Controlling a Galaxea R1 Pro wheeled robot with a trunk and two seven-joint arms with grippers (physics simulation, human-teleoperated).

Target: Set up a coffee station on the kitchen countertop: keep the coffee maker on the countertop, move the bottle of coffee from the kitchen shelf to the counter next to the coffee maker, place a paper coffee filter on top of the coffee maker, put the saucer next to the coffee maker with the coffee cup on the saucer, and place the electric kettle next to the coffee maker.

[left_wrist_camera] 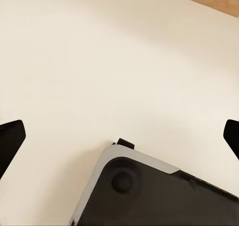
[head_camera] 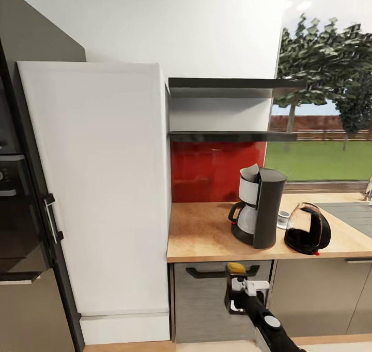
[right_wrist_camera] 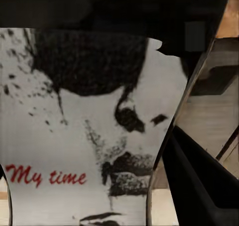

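Note:
The black coffee maker (head_camera: 261, 207) stands on the wooden countertop (head_camera: 206, 233), with a paper filter (head_camera: 250, 174) on its top. A small cup (head_camera: 283, 218) sits on a saucer (head_camera: 282, 226) just behind it to the right. The dark electric kettle (head_camera: 308, 229) stands at its right. In front of the counter and lower than its edge, my right gripper (head_camera: 240, 290) is shut on the bottle of coffee (head_camera: 236, 267), whose yellow cap pokes up. The bottle's "My time" label (right_wrist_camera: 84, 136) is pressed close in the right wrist view. My left gripper (left_wrist_camera: 122, 134) is open over pale floor.
Two dark shelves (head_camera: 232, 135) hang above the counter before a red backsplash. A tall white cabinet (head_camera: 98, 187) borders the counter's left, with an oven (head_camera: 15, 212) beyond it. A sink (head_camera: 351, 212) lies at the right. A drawer handle (head_camera: 206, 273) is beside my right arm.

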